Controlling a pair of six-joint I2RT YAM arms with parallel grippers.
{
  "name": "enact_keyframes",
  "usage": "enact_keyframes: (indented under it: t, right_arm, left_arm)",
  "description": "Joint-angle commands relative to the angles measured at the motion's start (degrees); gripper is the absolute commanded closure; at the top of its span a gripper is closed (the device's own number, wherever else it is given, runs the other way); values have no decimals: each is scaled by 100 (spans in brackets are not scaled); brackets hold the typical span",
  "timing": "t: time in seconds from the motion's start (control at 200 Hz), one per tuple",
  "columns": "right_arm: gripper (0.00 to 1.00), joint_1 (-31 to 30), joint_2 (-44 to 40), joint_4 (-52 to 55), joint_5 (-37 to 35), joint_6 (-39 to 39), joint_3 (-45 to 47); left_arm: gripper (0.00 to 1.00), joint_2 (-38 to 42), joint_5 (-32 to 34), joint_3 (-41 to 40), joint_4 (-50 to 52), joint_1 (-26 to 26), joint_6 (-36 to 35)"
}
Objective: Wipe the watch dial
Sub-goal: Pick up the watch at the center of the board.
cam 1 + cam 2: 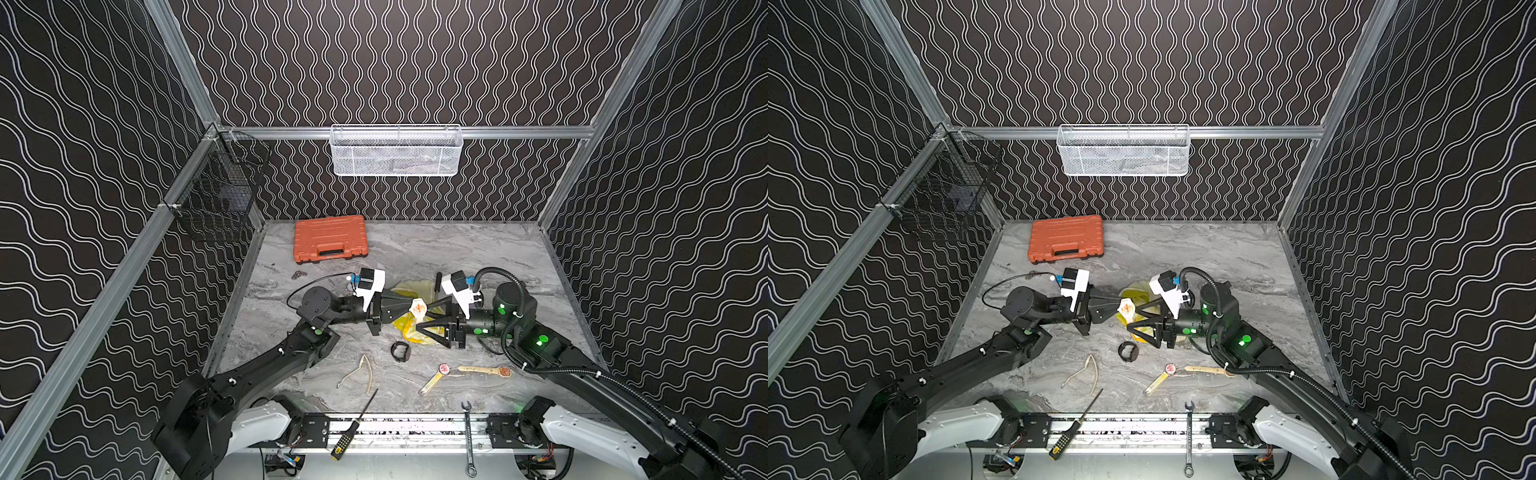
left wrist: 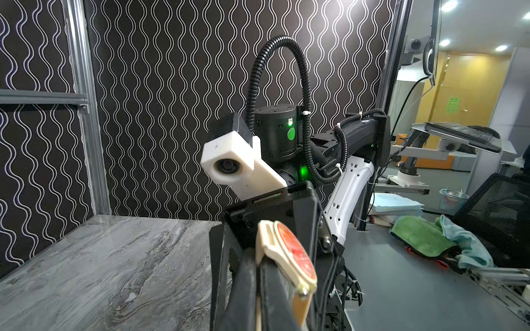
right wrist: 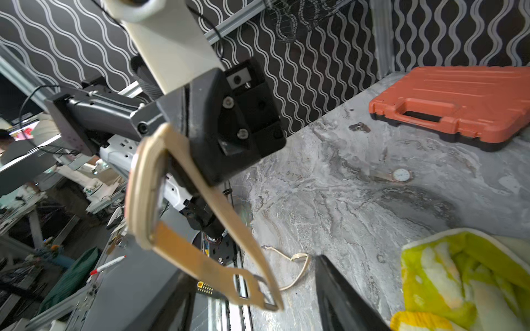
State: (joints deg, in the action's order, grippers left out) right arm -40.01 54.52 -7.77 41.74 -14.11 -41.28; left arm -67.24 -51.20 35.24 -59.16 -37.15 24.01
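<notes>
My left gripper (image 1: pixel 412 310) pinches the watch (image 1: pixel 418 308) aloft. My right gripper (image 1: pixel 424 319), spread and empty, faces it just beside. The cloth (image 1: pixel 403 326) lies well below and further back.

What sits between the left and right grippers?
The orange-dial watch, held in the shut left gripper; right gripper open beside it. Shows in both top views.

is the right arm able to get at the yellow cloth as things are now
Probably yes: the right gripper is open, well above the yellow cloth on the table, with nothing covering the cloth's near part. The left gripper, shut on the watch, is alongside.
</notes>
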Motion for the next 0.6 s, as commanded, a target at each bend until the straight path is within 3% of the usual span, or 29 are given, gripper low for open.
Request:
enact_keyframes:
  t: [0.0, 0.04, 0.115, 0.25, 0.31, 0.395, 0.59]
  right_arm:
    - [37, -6, 125, -699, 651, 14, -21]
    - [46, -13, 162, -736, 752, 26, -25]
    - [75, -2, 176, -657, 862, 55, -62]
    - [98, -2, 149, -678, 1009, -3, -48]
    - [100, -3, 140, -660, 1033, -21, -55]
    - [100, -5, 144, -644, 1056, -82, -110]
    - [100, 2, 27, -205, 770, 156, -328]
  left_arm:
    - [100, -20, -64, -9, -477, -3, 337]
    - [100, -16, -75, -10, -492, 0, 341]
    - [100, 34, -17, -6, -424, -2, 316]
    - [100, 145, -49, 92, -190, 0, 239]
    - [100, 190, -34, 149, -20, -2, 180]
    - [80, 249, 45, 171, 247, 2, 175]
    - [58, 630, 123, 54, 1204, -8, -120]
